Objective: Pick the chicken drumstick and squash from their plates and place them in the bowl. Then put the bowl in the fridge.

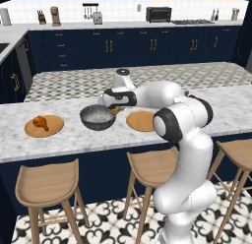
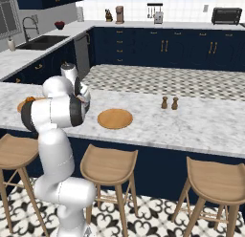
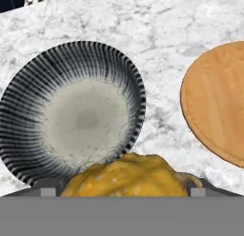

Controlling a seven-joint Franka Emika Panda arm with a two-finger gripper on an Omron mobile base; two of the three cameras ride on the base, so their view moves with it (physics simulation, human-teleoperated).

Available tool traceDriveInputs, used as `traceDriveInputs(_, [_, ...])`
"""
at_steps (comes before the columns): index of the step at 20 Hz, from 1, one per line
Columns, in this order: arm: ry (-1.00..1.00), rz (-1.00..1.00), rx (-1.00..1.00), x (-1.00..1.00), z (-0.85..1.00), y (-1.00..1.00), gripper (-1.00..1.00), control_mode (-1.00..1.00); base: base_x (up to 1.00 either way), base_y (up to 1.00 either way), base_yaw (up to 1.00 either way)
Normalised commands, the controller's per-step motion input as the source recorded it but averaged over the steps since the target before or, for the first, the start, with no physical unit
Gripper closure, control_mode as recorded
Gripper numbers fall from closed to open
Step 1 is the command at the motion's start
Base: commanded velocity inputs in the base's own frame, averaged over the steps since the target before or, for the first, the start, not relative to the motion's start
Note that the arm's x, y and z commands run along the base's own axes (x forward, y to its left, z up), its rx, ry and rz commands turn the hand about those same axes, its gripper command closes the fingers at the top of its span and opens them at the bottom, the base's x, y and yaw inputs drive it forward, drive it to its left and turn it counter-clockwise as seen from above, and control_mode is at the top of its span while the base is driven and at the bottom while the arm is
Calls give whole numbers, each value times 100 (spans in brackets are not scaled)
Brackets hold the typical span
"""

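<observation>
fingers (image 3: 125, 190) grasping the squash (image 3: 127, 178) above the bowl (image 3: 71, 111) rim; drumstick (image 1: 41, 122) on far plate (image 1: 44, 126), tabletop (image 1: 74, 137).

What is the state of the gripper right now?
Gripper: closed on the squash, holding it beside the bowl.

1. Two wooden plates (image 1: 44, 126) (image 1: 141, 121) on the counter (image 1: 69, 139).
2. One bowl (image 1: 98, 117).
3. One chicken drumstick (image 1: 41, 123).
4. One squash (image 3: 127, 178).
5. Two small shakers (image 2: 164, 102) (image 2: 175, 103).
6. Three wooden stools (image 2: 109, 165) (image 2: 215, 182) (image 2: 12, 152).
7. One toaster oven (image 1: 158, 14).
</observation>
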Motion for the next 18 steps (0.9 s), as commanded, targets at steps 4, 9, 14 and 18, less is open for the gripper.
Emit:
traceDriveInputs(4, [2,0,0,45,-33,31,100,-100,0,0,0])
traceDriveInputs(9, [5,0,0,21,-45,13,100,-100,0,0,0])
traceDriveInputs(14, [9,0,0,12,-38,0,100,-100,0,0,0])
traceDriveInputs(18, [9,0,0,16,-24,0,-100,-100,0,0,0])
